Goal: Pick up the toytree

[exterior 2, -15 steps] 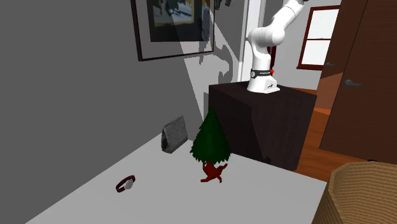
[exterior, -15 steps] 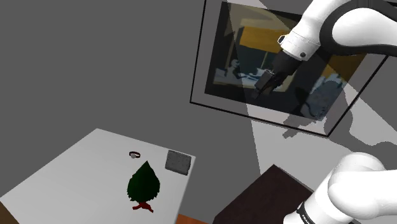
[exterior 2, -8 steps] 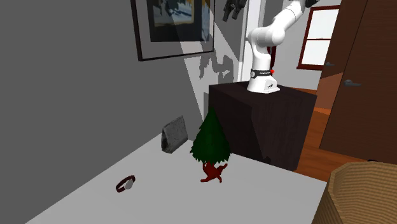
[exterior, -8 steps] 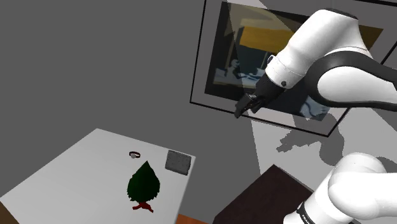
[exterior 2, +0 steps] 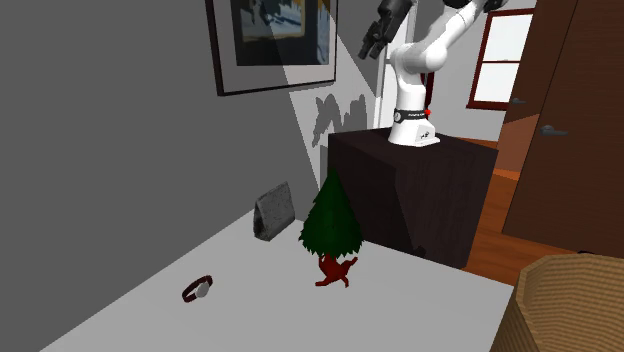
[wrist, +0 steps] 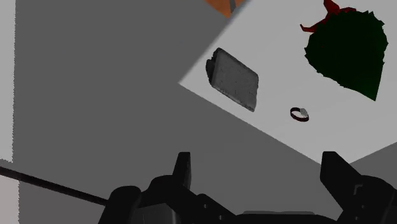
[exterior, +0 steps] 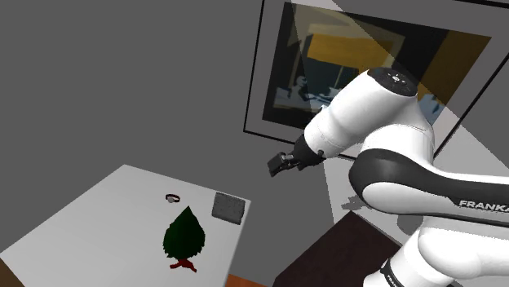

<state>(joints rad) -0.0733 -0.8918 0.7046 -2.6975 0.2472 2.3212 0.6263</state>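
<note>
The toy tree (exterior: 183, 235) is a dark green cone on a red base, standing upright on the white table (exterior: 90, 216). It also stands in the second exterior view (exterior 2: 332, 220) and shows ahead of the fingers in the wrist view (wrist: 347, 51). My gripper (exterior: 278, 163) hangs high in the air, above and to the shoulder view's right of the tree, far from it. In the second exterior view the gripper (exterior 2: 370, 42) is up by the framed picture. The wrist view has the gripper (wrist: 259, 175) open, its fingers (wrist: 183, 168) apart with nothing between them.
A grey block (exterior: 229, 208) lies near the table's back corner, close to the tree. A small dark wristband (exterior: 173, 197) lies beside it. A framed picture (exterior: 351, 73) hangs on the grey wall. The dark stand (exterior 2: 410, 190) adjoins the table; a wicker basket (exterior 2: 565, 305) sits near.
The arm has swung down and toward the shoulder view's left, bringing the gripper from in front of the picture to lower, nearer the table. The tree and other things have not moved.
</note>
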